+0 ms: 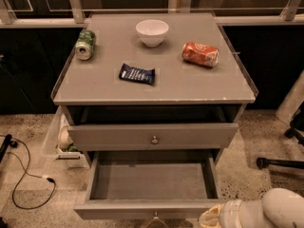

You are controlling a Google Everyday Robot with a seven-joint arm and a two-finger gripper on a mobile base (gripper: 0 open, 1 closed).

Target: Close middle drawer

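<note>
The middle drawer (152,180) of a grey wooden cabinet (71,122) stood pulled far out, its plain grey inside bare to the camera. Its low front panel lay close to the bottom edge of the view, and its small round knob (156,217) was only partly seen there. The robot's gripper (212,218) sat in the lower right corner, just beside the drawer's right front corner and largely cut off by the frame. Whether its jaws were apart or together could not be told. Behind it, the pale rounded arm (280,207) ran off to the right.

Above, the drawer with the taller front panel (153,136) was out a little way, a dark gap showing between it and the worktop (190,87).

On the worktop a white bowl (152,32) stood upright near the back. A green can (85,44) lay on its side at the left, and an orange-red can (201,54) lay on its side at the right. A dark blue snack packet (137,73) lay flat in front of the bowl, apart from both cans.

A clear plastic bin (56,139) sat against the cabinet's left side. A black cable (28,177) looped across the speckled floor (247,165) at the left.
</note>
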